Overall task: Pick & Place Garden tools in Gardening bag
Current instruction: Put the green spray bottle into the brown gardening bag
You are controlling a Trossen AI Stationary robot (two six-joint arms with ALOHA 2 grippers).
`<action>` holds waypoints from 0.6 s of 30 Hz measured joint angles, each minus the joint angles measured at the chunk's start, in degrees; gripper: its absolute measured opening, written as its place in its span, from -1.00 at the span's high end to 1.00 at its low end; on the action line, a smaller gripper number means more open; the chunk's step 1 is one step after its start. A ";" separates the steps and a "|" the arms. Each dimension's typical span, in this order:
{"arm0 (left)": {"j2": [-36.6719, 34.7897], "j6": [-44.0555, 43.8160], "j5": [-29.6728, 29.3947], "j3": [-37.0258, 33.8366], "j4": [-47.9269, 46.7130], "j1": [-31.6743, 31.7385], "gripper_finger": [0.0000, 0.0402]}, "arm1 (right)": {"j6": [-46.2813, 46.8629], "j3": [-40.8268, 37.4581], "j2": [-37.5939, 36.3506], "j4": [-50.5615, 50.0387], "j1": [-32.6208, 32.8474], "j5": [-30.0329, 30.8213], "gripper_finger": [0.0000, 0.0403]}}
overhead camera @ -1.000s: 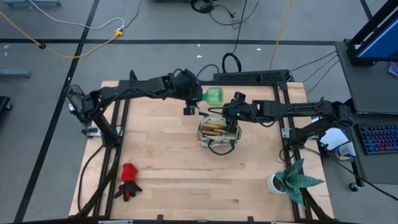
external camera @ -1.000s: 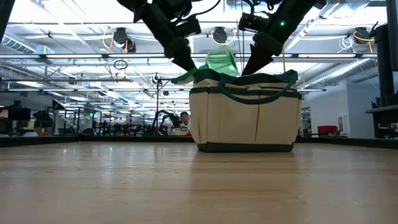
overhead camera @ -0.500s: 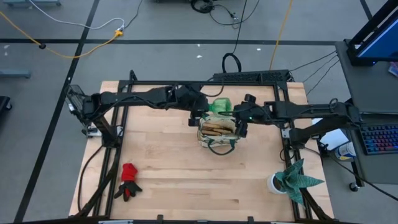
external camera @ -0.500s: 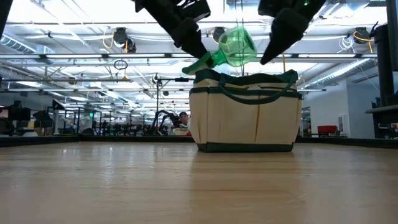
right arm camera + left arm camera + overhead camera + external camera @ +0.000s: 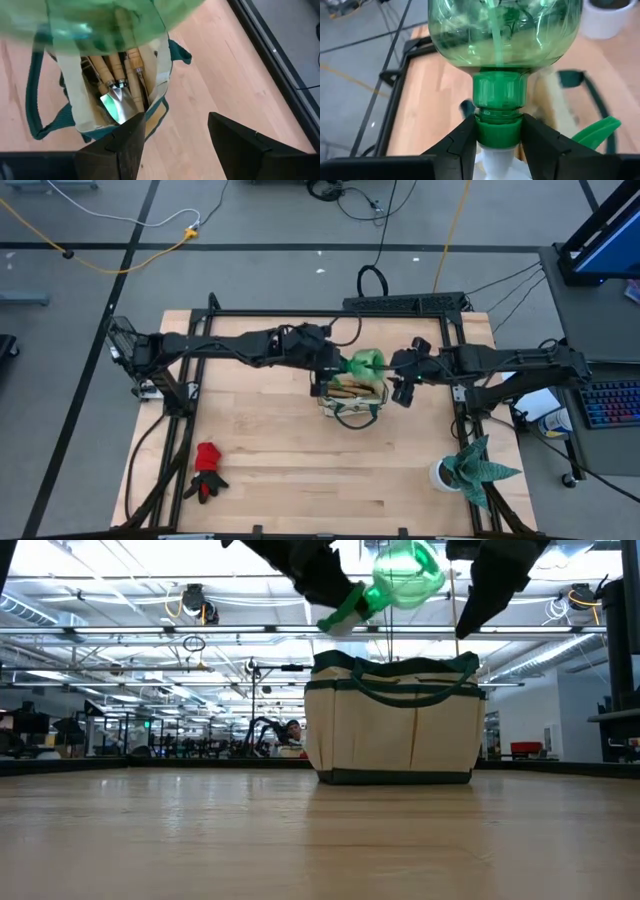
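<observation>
**Bottle lifted over bag**

Raised higher since the earlier frame, the green spray bottle [image 5: 405, 570] is held above the gardening bag [image 5: 395, 730], neck pinched by the left gripper [image 5: 499, 137]. Right gripper [image 5: 175, 132] is spread beside the bag; tools [image 5: 117, 75] are seen inside.

Green spray bottle [image 5: 405, 572] tilted above cream-and-green bag [image 5: 395, 730] holding wooden-handled trowels [image 5: 119, 75], red glove [image 5: 207, 467] on table

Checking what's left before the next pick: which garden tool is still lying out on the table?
The red glove, alone near the table's front-left corner. The green spray bottle is held by the left gripper above the gardening bag, which already contains the wooden-handled tools.
</observation>
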 joint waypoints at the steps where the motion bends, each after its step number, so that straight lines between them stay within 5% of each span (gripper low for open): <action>1: 0.00 -0.20 0.25 0.00 0.47 -0.46 0.33 | 0.00 0.00 0.00 0.00 0.18 0.00 -0.04; 18: 3.67 -2.43 0.41 0.02 7.56 -2.19 0.33 | 2.64 0.02 0.00 -1.72 2.93 0.04 -0.04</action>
